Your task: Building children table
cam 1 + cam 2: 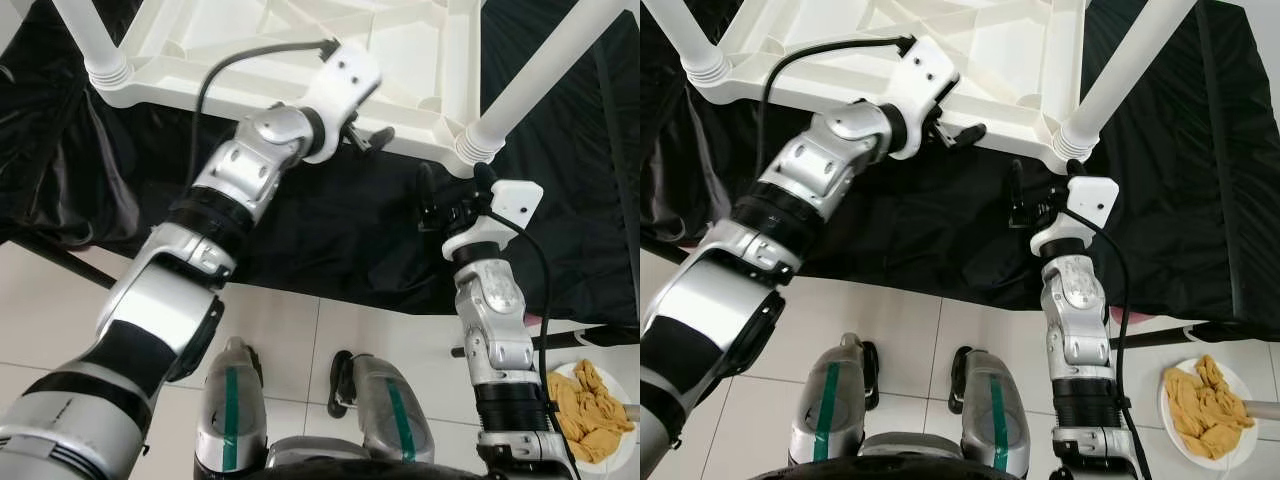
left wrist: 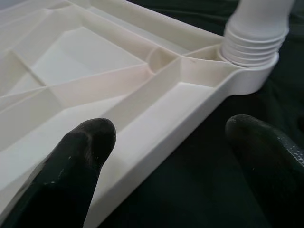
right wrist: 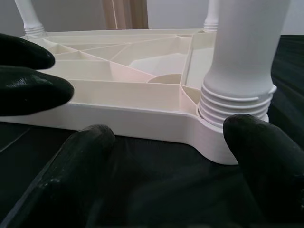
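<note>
The white plastic children's table (image 1: 300, 45) lies upside down on a black cloth (image 1: 340, 230), its ribbed underside facing up at me and its legs rising out of the corner sockets. The near right leg (image 1: 525, 75) stands in its threaded collar at the corner closest to my right arm; the near left leg (image 1: 85, 35) stands at the other near corner.

My left pincer (image 1: 368, 137) reaches across to the near edge of the table frame, fingers apart — one fingertip (image 2: 88, 142) over the ribbed underside, the other out over the cloth, with the rim between them and nothing gripped. From that wrist I see the collar of the near right leg just beyond the rim.

My right pincer (image 1: 452, 205) hovers low over the cloth just in front of the near right corner, also spread apart and holding nothing. Its two fingers (image 3: 259, 152) frame the threaded collar and the edge of the frame (the dark shapes at the side of this wrist view are the left pincer's fingertips).

Below the cloth's edge the floor (image 1: 380, 330) is pale tile — a plate (image 1: 625, 450) with a yellow cloth (image 1: 588, 405) sits at my right, near my legs.
</note>
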Tool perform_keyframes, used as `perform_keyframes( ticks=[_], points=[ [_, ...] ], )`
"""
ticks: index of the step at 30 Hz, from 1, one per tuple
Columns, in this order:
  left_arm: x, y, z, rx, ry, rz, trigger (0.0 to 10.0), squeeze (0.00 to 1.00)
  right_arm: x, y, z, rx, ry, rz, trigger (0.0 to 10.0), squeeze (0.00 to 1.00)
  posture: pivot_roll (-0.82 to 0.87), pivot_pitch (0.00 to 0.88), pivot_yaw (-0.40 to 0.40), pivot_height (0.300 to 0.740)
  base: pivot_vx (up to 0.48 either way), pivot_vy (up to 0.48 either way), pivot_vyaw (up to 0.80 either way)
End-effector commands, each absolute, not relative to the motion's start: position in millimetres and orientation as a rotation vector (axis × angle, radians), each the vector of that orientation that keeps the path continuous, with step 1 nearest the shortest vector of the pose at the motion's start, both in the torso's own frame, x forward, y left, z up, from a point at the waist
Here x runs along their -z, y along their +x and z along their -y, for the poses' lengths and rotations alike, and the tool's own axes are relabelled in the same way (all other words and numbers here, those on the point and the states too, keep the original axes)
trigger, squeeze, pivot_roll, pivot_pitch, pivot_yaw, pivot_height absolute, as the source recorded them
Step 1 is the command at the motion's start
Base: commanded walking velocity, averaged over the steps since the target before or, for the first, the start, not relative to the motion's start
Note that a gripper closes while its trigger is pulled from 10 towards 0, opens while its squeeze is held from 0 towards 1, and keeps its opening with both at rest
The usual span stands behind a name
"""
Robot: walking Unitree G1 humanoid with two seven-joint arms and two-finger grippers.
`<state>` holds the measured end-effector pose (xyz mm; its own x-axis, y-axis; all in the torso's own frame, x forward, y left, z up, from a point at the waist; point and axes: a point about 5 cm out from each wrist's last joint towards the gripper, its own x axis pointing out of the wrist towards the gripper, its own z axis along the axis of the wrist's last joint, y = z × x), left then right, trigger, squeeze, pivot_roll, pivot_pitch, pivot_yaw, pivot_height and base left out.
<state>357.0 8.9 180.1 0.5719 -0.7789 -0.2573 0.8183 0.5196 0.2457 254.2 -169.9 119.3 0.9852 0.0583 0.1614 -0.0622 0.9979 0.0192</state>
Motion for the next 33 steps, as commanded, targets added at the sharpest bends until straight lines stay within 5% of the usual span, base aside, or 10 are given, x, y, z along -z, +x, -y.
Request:
perform_keyframes(
  ticks=[1, 33],
  points=[
    [-179, 356, -1, 1.007, 0.396, -0.117, 10.0, 0.0, -118, 251, 173, -0.057, 0.021, 0.147, 10.0, 0.0, 0.01, 0.092, -0.019, 0.74, 0.0, 0.0, 0.0],
    [-173, 365, 27, 1.011, 0.502, -0.146, 10.0, 0.0, -123, 236, 178, -0.008, 0.027, 0.143, 10.0, 0.0, -0.08, 0.089, 0.042, 0.74, 0.0, 0.0, 0.0]
  ],
)
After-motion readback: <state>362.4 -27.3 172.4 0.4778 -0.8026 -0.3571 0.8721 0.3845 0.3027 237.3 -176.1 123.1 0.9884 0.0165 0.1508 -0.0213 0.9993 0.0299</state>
